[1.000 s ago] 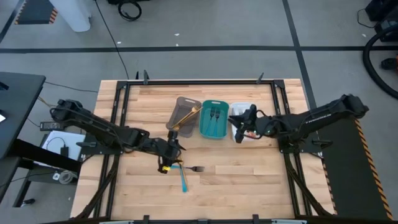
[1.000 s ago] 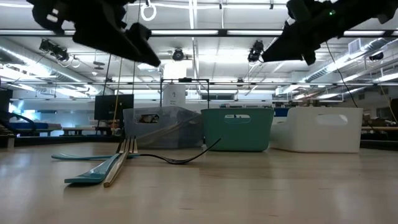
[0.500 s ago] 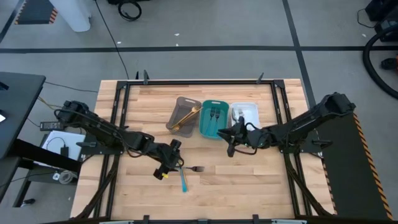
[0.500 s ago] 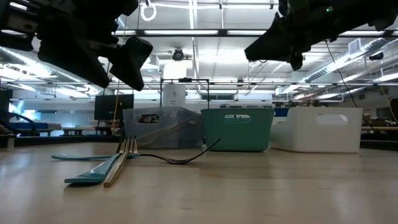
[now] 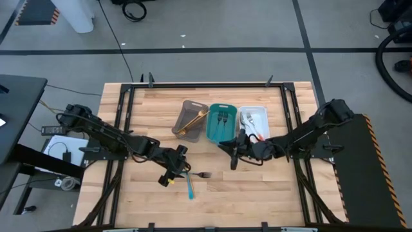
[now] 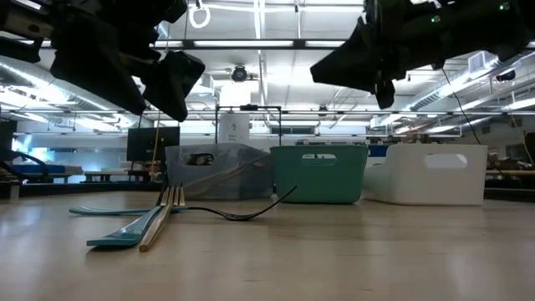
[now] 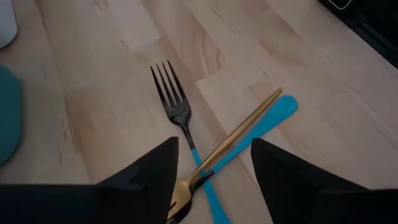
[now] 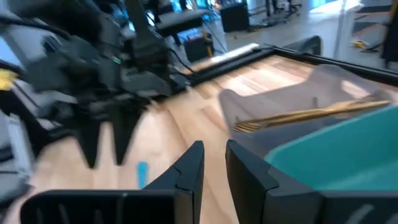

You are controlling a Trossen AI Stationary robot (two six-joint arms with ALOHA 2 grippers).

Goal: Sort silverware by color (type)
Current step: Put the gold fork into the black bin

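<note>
On the wood near the table's front lie a dark fork with a blue handle (image 7: pixel 173 106), a gold piece (image 7: pixel 249 121) and, under it, another blue handle (image 7: pixel 283 107). My left gripper (image 5: pixel 179 170) hangs just above them, open. Its fingers (image 7: pixel 155 171) stand on either side of the gold piece's near end and touch nothing that shows. My right gripper (image 5: pixel 233 153) hovers over the table's middle, in front of the teal tray (image 5: pixel 221 132). Its fingers (image 8: pixel 189 165) stand a narrow gap apart with nothing between them.
Three trays stand in a row at the table's far middle: a grey-brown one (image 5: pixel 187 109) with gold pieces, the teal one with dark forks, and a white one (image 5: pixel 261 115) with silver pieces. Bare wood lies to the right of the loose pieces.
My right gripper has come away from over the white tray, toward the table's left and near edge, and has sunk and tipped more level. My left gripper has sunk a little toward the loose silverware and tipped further down. The silverware has not moved.
</note>
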